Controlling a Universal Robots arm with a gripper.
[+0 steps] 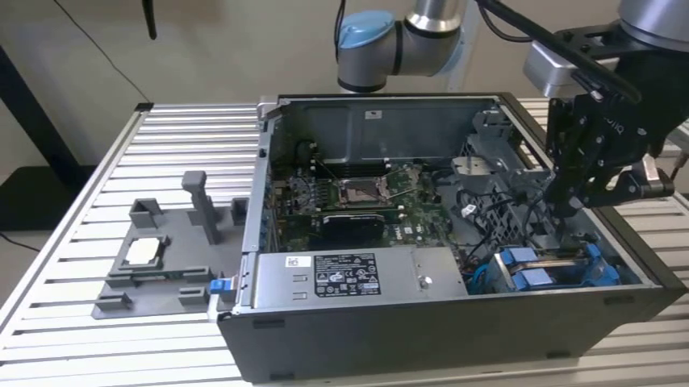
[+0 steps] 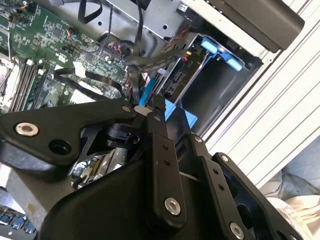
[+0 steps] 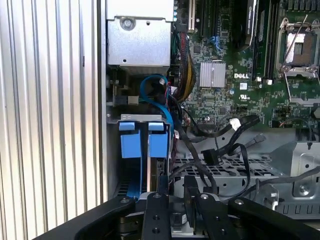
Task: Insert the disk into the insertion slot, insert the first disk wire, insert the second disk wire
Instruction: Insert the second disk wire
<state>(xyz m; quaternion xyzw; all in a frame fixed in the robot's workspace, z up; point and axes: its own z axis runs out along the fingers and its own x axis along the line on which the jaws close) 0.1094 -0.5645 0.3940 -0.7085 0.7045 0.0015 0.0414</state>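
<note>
Now my tool (image 1: 551,216) hangs low inside the computer case (image 1: 431,330) beside the disk (image 1: 525,268), which sits seated in its slot (image 3: 141,118). This is probably to reach the loose wires (image 3: 220,145). I cannot tell its grip.

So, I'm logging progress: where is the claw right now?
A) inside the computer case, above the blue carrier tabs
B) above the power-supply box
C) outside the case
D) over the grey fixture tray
A: in the exterior view the claw hangs inside the computer case, over the blue carrier tabs.
</note>
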